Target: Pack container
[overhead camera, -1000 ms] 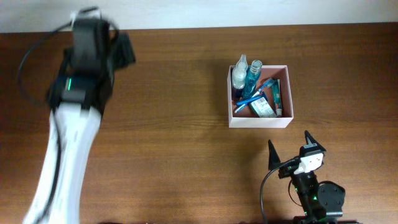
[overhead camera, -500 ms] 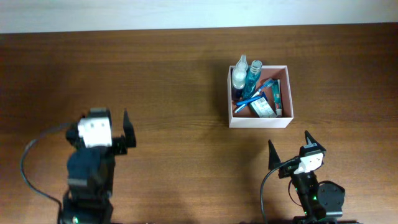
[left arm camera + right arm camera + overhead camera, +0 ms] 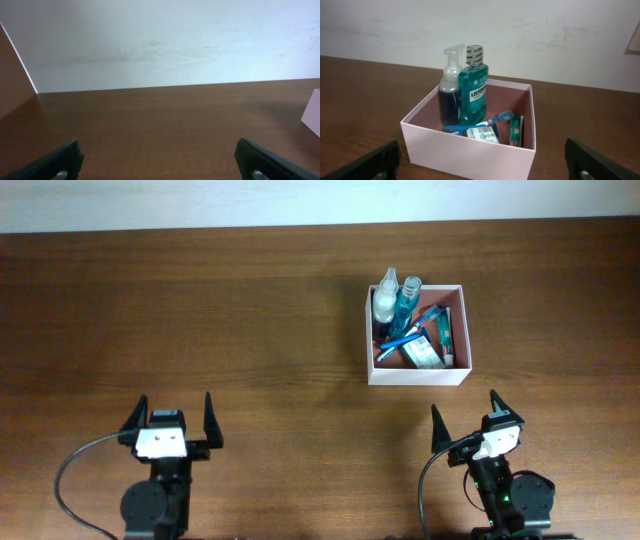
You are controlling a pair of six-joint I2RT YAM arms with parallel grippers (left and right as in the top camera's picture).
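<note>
The container (image 3: 457, 330), a square white-walled box with a reddish-pink inside, sits on the table right of centre. It holds a pump bottle (image 3: 384, 301), a green mouthwash bottle (image 3: 407, 298), a blue toothbrush (image 3: 405, 336) and a green tube (image 3: 444, 333). In the right wrist view the container (image 3: 465, 150) is just ahead of my right gripper (image 3: 485, 160). My right gripper (image 3: 464, 418) is open and empty, below the container. My left gripper (image 3: 172, 417) is open and empty at the front left; in the left wrist view (image 3: 159, 157) only bare table shows between its fingers.
A white wall (image 3: 160, 40) runs behind the table's far edge. A pale corner of the container (image 3: 313, 112) shows at the right edge of the left wrist view.
My left arm has pulled back from the far left of the table to the front left and stands well above the table with open fingers. The right arm has not moved.
</note>
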